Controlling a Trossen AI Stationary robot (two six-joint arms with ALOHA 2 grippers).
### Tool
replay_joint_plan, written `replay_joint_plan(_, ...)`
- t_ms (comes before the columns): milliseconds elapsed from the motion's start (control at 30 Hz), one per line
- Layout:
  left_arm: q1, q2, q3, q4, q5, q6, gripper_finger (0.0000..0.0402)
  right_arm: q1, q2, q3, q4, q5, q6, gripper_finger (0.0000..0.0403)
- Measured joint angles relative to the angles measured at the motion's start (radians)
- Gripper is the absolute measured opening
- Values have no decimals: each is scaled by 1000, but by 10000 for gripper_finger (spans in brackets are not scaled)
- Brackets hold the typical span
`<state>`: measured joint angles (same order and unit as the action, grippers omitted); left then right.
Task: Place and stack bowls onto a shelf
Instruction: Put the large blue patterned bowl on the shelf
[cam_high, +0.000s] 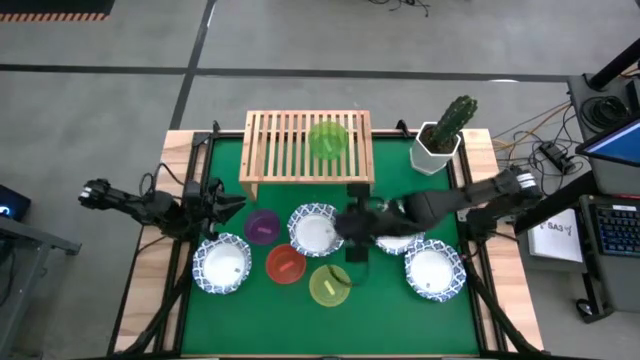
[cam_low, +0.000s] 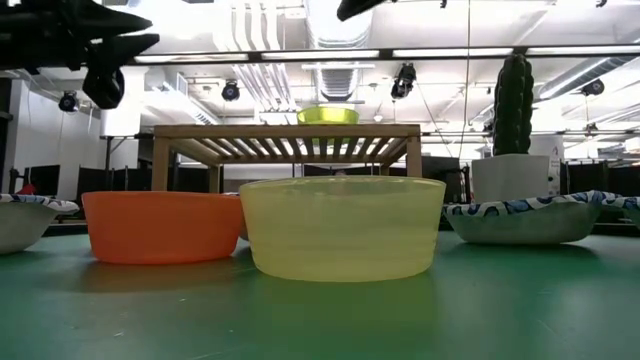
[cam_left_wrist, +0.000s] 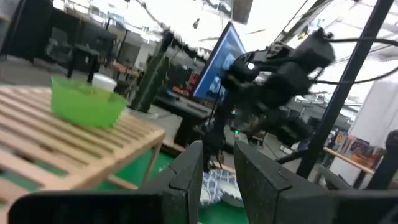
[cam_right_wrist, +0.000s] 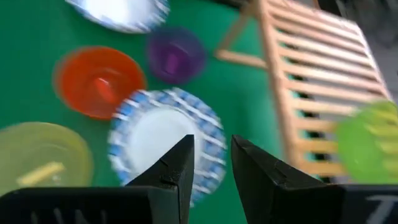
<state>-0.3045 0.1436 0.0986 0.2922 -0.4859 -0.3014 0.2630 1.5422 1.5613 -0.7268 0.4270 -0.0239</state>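
Shelf (cam_high: 300, 150): light-wood slatted rack at the far edge of the green mat (cam_high: 220, 310).
Green bowl (cam_high: 327, 139): sits on the shelf top, right of its middle (the only bowl up there).
Purple bowl (cam_high: 263, 227): on the mat just in front of the shelf.
Red bowl (cam_high: 285, 264) and yellow bowl (cam_high: 330, 285): farther forward of the shelf, side by side.
White patterned bowls: one in front of the shelf's middle (cam_high: 314, 229), one off to the front left (cam_high: 221, 264), one to the front right (cam_high: 434, 272); a fourth is mostly hidden under the right arm.
Right gripper (cam_high: 357, 222): in front of the shelf, over the middle white bowl's right edge, fingers slightly parted, holding nothing.
Left gripper (cam_high: 222, 205): beside the shelf's left front leg, fingers slightly apart, empty.
Cactus pot (cam_high: 437, 147): right of the shelf.
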Motion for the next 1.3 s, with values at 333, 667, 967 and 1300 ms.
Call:
replay_joint_plan(333,-3,258,33,113,83,-331,75,176,-199,-489,507,2,68,95)
replay_joint_plan(667,-130,629,372,-295,247,-792,75,198,-271,-776,829,4,152,95)
replay_joint_plan(967,-306,1021,845,-1330,385,-1194,75,198,-272,-790,837,3,128,95)
replay_joint_plan(1300,-367,1251,927,-1434,514,-1243,75,198,-272,-790,837,-9,107,95)
